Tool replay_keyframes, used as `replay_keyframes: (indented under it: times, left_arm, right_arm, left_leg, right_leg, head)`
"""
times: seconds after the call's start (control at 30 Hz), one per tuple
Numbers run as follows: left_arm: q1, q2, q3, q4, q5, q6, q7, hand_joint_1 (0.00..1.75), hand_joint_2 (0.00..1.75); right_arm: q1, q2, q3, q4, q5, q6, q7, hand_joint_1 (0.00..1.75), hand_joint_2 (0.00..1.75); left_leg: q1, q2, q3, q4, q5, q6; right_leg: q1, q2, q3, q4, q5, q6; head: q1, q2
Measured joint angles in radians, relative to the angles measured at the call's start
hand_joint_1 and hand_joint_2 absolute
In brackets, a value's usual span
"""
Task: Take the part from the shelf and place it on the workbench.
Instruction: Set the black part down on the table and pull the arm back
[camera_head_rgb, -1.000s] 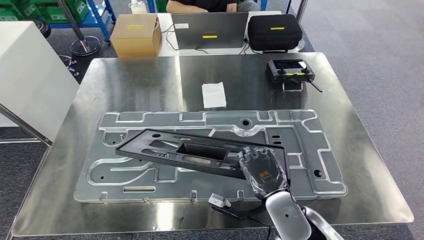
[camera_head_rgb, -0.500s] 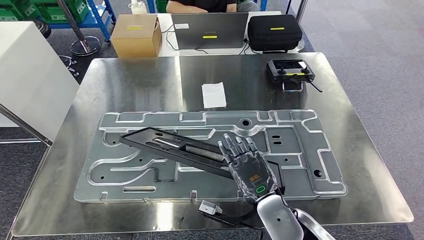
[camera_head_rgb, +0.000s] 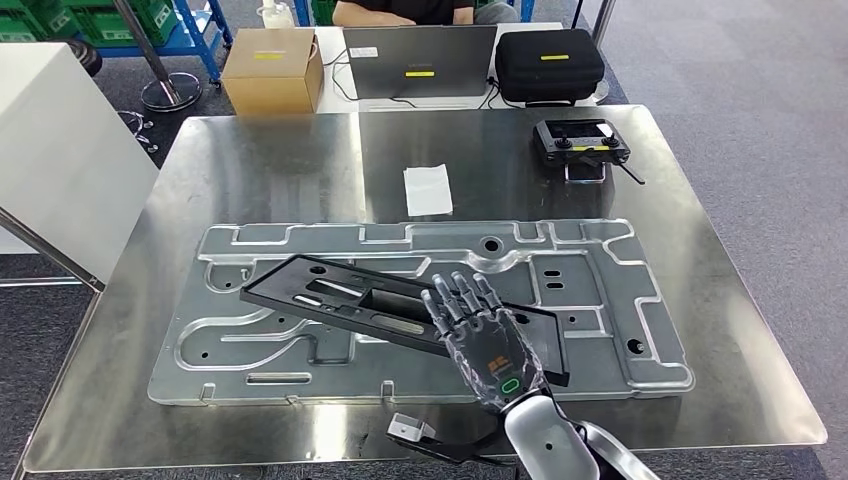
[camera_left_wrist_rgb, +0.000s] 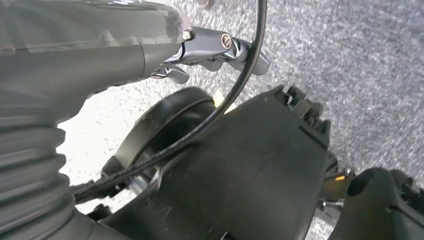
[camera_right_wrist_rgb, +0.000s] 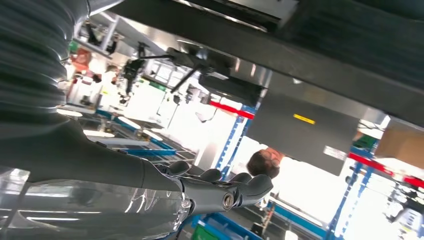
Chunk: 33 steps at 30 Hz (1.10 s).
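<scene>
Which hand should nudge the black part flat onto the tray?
Right. The right hand is open over the black part on the grey tray; the left hand hangs toward the floor.

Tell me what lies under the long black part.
The black part lies on the grey ribbed metal plate, which rests on the steel workbench. The right hand covers the part's near end.
</scene>
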Motion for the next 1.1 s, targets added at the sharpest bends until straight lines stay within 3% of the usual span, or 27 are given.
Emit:
replay_keyframes:
  times: [0.1,0.23,0.5,0.63,0.7,0.9,1.03,1.1]
  left_arm:
    - [-0.002,0.000,-0.004,0.003,0.001,0.003,-0.004,0.00,1.75]
    - [-0.014,0.004,-0.011,0.024,0.015,-0.004,-0.024,0.00,1.75]
    - [-0.022,0.006,-0.012,0.041,0.010,-0.003,-0.025,0.00,1.75]
    - [-0.022,0.006,-0.013,0.045,0.021,0.018,-0.024,0.00,1.75]
    - [-0.020,0.007,-0.018,0.045,0.054,0.031,-0.015,0.00,1.75]
    - [0.027,0.007,-0.045,0.006,0.248,0.103,0.043,0.00,1.75]
    - [0.084,0.005,-0.050,-0.045,0.322,0.113,0.021,0.00,1.75]
    - [0.102,0.005,-0.044,-0.059,0.322,0.099,-0.017,0.00,1.75]
  right_arm:
    - [0.000,0.008,0.004,0.000,0.000,-0.007,-0.012,0.00,1.75]
    - [0.003,0.018,-0.009,0.009,0.000,-0.082,-0.131,0.00,1.75]
    - [0.011,0.021,-0.027,0.019,0.000,-0.088,-0.145,0.00,1.75]
    - [0.046,0.048,-0.062,0.004,-0.033,-0.137,-0.153,0.00,1.75]
    - [0.084,0.084,-0.104,-0.033,-0.150,-0.186,-0.167,0.00,1.75]
    - [0.150,0.239,-0.287,-0.255,-0.778,-0.260,-0.248,0.00,1.75]
    - [0.130,0.289,-0.378,-0.361,-1.083,-0.304,-0.273,0.00,0.00]
    - [0.129,0.292,-0.417,-0.414,-1.214,-0.310,-0.283,0.00,0.00]
  left_leg:
    - [0.000,0.000,0.000,0.000,0.000,0.000]
    - [0.000,0.000,0.000,0.000,0.000,0.000]
    - [0.000,0.000,0.000,0.000,0.000,0.000]
    - [0.000,0.000,0.000,0.001,0.000,0.000]
    - [0.000,0.000,0.000,0.001,0.000,0.000]
    - [0.000,0.002,-0.001,0.000,0.000,0.000]
    - [0.000,0.001,-0.001,0.000,0.000,0.000]
    - [0.000,0.001,-0.001,0.000,0.000,0.000]
  right_leg:
    - [0.000,0.000,0.000,0.000,0.000,0.000]
    - [0.000,0.001,0.000,0.000,0.000,0.000]
    - [0.000,0.001,0.000,0.000,0.000,0.000]
    - [0.000,0.001,0.000,0.000,0.000,0.000]
    - [0.000,0.001,0.000,0.000,0.000,0.000]
    - [0.000,0.003,-0.001,0.000,0.000,0.001]
    - [0.000,0.002,-0.001,-0.001,0.000,0.001]
    - [0.000,0.001,0.000,-0.002,0.000,0.001]
  head:
    - [0.000,0.000]
    - [0.000,0.000]
    - [0.000,0.000]
    - [0.000,0.000]
    - [0.000,0.000]
    - [0.000,0.000]
    - [0.000,0.000]
    - [0.000,0.000]
